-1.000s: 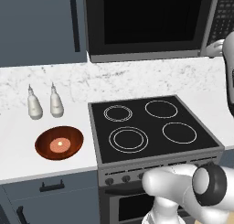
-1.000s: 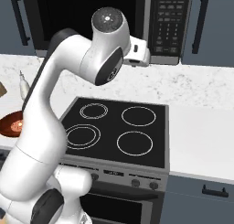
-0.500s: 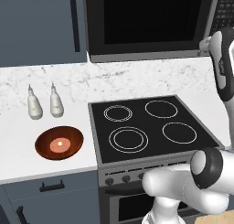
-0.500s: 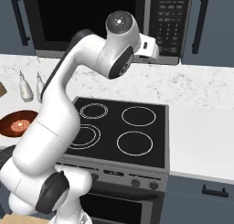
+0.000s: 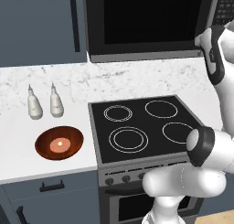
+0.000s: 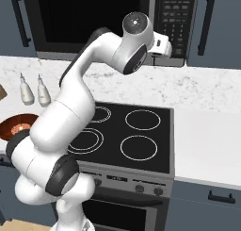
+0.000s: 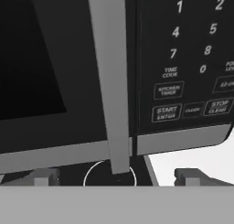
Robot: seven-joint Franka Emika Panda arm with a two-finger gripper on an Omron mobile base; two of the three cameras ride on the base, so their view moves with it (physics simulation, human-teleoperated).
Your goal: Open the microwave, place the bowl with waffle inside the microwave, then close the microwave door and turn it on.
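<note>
Reaching for the grey handle bar (image 7: 109, 81) on the microwave door (image 7: 41, 72), just in front of the hand (image 7: 116, 176). Wide open, holding nothing. Best to slide one finger on each side of the bar, squeeze, then pull back slow. Bowl (image 5: 59, 142) with waffle (image 5: 60, 144) waiting far off on the counter (image 5: 18, 141), left of the stove (image 5: 141, 127).

Glossy reddish bowl (image 5: 59, 143) on plain white counter (image 5: 18, 159); microwave door (image 5: 146, 22) dark glass.
</note>
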